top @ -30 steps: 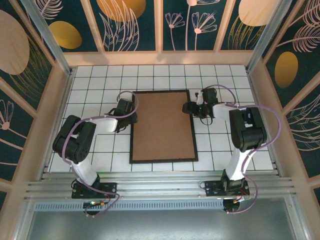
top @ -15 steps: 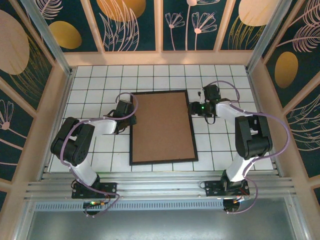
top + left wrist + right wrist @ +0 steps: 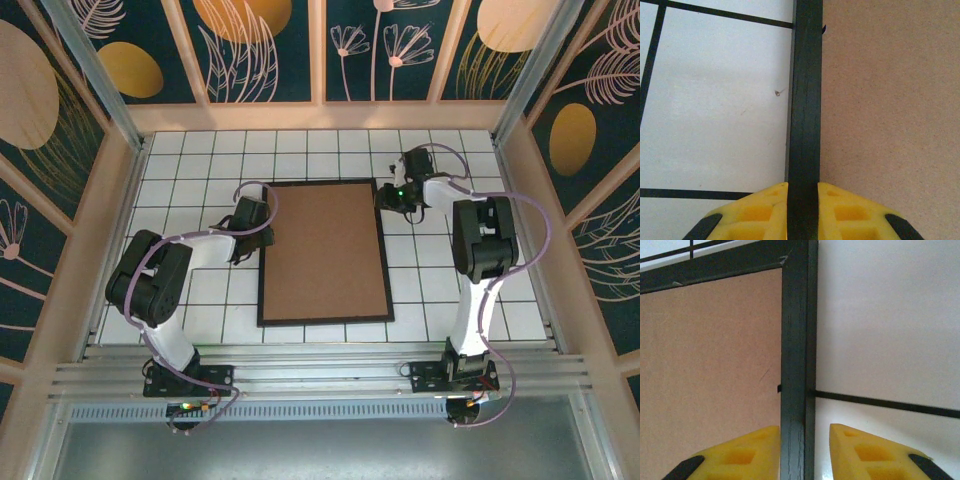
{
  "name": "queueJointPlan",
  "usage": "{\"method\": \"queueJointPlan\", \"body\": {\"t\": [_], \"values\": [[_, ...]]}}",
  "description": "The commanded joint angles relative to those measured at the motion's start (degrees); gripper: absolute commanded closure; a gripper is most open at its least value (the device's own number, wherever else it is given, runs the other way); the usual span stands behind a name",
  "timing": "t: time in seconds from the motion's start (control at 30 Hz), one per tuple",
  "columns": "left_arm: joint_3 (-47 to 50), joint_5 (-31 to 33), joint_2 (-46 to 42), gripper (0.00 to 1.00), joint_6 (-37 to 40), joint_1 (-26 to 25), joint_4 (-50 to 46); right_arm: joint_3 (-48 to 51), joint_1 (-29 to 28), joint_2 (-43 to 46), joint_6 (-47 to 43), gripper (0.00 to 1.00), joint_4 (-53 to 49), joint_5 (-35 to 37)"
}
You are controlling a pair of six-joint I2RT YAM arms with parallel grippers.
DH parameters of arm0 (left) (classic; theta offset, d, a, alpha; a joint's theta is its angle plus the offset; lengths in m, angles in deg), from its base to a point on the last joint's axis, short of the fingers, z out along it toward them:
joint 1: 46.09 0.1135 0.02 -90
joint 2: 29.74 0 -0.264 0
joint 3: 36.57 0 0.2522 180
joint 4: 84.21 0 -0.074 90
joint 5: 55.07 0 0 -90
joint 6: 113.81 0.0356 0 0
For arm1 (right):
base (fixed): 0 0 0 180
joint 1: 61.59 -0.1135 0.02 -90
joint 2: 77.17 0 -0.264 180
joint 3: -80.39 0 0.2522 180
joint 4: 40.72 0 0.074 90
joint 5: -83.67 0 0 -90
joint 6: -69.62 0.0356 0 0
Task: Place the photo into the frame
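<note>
The black frame (image 3: pixel 261 285) lies flat on the tiled table with a brown backing board (image 3: pixel 325 250) filling it. The photo is hidden. My left gripper (image 3: pixel 256 222) is at the frame's left rail (image 3: pixel 805 100), and its yellow fingers (image 3: pixel 765 210) are shut on that rail from both sides. My right gripper (image 3: pixel 386 197) straddles the right rail (image 3: pixel 797 340) just below the frame's far right corner. Its inner finger (image 3: pixel 740 455) lies against the rail over the board (image 3: pixel 710 365). Its outer finger stands a small gap clear, so the jaws are open.
White tiles with dark grout (image 3: pixel 440 280) surround the frame on all sides. Wooden walls (image 3: pixel 120 200) enclose the table at the left, right and back. Both arm bases (image 3: pixel 190 375) stand at the near edge.
My right gripper has moved along the right rail toward the far corner, and its jaws have narrowed around the rail. The left gripper has kept its hold on the left rail.
</note>
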Motion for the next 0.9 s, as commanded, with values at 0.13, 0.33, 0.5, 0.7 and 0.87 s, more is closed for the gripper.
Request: {"method": "queueJointPlan", "body": {"t": [0.13,0.33,0.5,0.7,0.87], "values": [[-0.78,0.82,0.81,0.81,0.97,0.34,-2.12,-4.64,0.40,-4.10,-1.83,0.71,-2.97,-2.62],[-0.95,0.33,0.79,0.81,0.97,0.35,-2.12,-5.93,0.75,-5.57,-2.56,0.74,-3.51,-2.36],[-1.04,0.07,0.78,0.81,1.06,0.27,-2.03,-5.80,0.67,-6.59,-2.54,0.75,-3.56,-2.88],[-1.25,-0.54,1.12,0.81,1.46,0.32,-1.77,-5.32,-0.07,-7.30,-2.34,0.73,-3.62,-2.66],[-1.33,-1.29,1.30,0.80,1.76,0.26,-1.43,-4.90,-1.44,-7.43,-2.38,0.69,-4.26,-2.02]]}}
